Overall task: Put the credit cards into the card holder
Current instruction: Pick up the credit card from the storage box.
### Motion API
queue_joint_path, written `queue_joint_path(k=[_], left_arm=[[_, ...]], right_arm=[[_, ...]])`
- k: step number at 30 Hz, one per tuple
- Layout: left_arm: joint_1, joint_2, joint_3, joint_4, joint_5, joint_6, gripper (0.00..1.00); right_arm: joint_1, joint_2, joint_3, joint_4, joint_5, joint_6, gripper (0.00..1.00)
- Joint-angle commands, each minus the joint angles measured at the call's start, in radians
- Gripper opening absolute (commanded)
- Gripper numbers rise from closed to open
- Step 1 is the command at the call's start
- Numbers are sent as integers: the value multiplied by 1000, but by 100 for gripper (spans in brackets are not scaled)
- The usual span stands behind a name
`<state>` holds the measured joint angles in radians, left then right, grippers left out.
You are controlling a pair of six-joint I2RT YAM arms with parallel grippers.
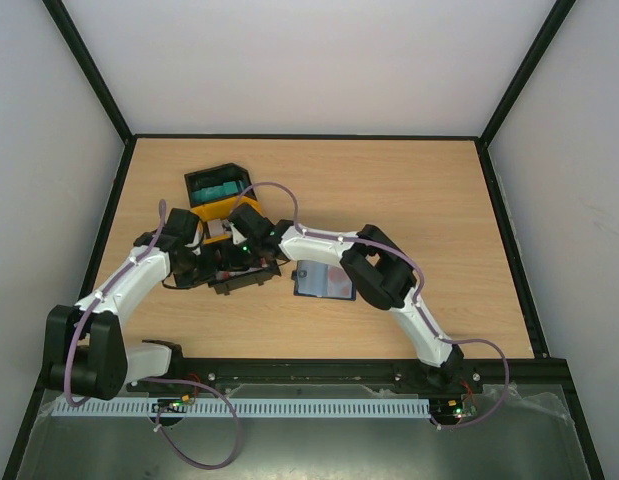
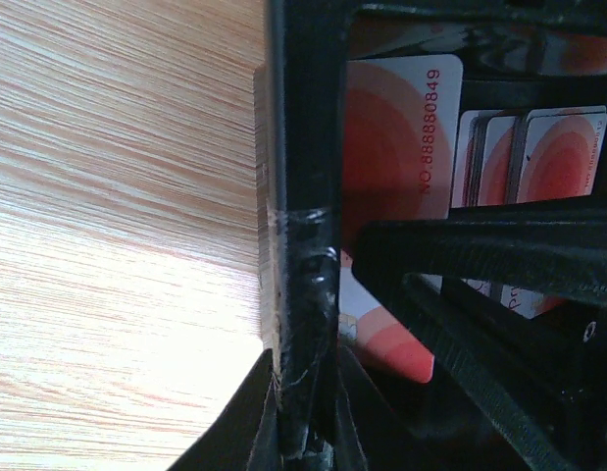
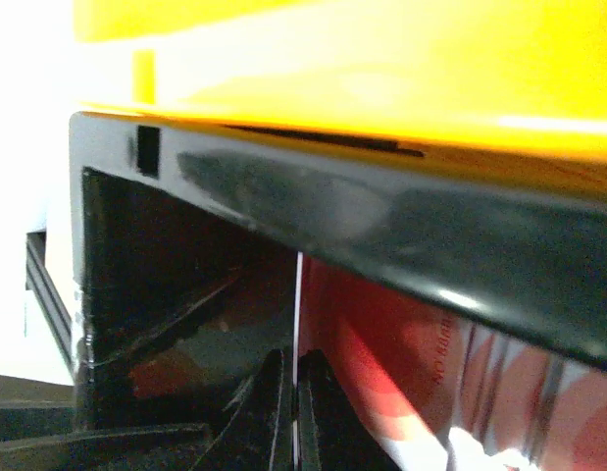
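Observation:
Red-and-white credit cards (image 2: 396, 137) stand in a black tray (image 1: 239, 281) at the table's middle left. In the left wrist view my left gripper (image 2: 301, 392) is shut on the tray's black wall (image 2: 303, 245), with the cards just to its right. My right gripper (image 3: 296, 368) is inside the tray, shut on one card seen edge-on (image 3: 298, 294), its red face (image 3: 381, 363) to the right. The card holder (image 1: 322, 281) lies open on the table, right of the tray and under my right forearm. From above, both grippers (image 1: 217, 266) (image 1: 247, 243) meet over the tray.
A yellow tray (image 1: 215, 214) sits just behind the black tray, its side (image 3: 381, 59) filling the top of the right wrist view. A black bin with teal contents (image 1: 215, 186) is behind that. Bare wooden table (image 1: 419, 190) spreads to the right and back.

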<state>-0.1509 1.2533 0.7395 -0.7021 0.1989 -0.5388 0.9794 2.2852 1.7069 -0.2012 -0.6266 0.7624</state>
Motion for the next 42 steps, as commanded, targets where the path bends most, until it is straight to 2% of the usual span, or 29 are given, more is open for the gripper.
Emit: queue_joint_path(k=[1, 13, 19, 26, 29, 31, 35, 39, 42], left_arm=[[5, -26, 29, -18, -25, -29, 8], [48, -24, 99, -62, -194, -43, 19], [115, -1, 128, -59, -257, -14, 20], [138, 14, 171, -65, -330, -10, 26], [136, -31, 206, -58, -297, 6, 31], [130, -82, 238, -54, -242, 18, 39], [90, -195, 260, -1, -1, -6, 57], [-1, -301, 154, 148, 241, -137, 70], [-124, -367, 50, 303, 289, -271, 80]], right_arm=[[9, -48, 10, -52, 126, -41, 2], [-27, -371, -205, -6, 273, -69, 2], [-57, -523, -325, 7, 356, 1, 2], [-64, -690, -434, -41, 439, 79, 2], [-64, -781, -528, -36, 462, 123, 2], [-66, -855, -608, 2, 462, 165, 2], [-82, -1002, -790, 99, 411, 277, 2], [-153, -1118, -973, 211, 274, 414, 2], [-240, -1172, -1100, 324, 157, 496, 2]])
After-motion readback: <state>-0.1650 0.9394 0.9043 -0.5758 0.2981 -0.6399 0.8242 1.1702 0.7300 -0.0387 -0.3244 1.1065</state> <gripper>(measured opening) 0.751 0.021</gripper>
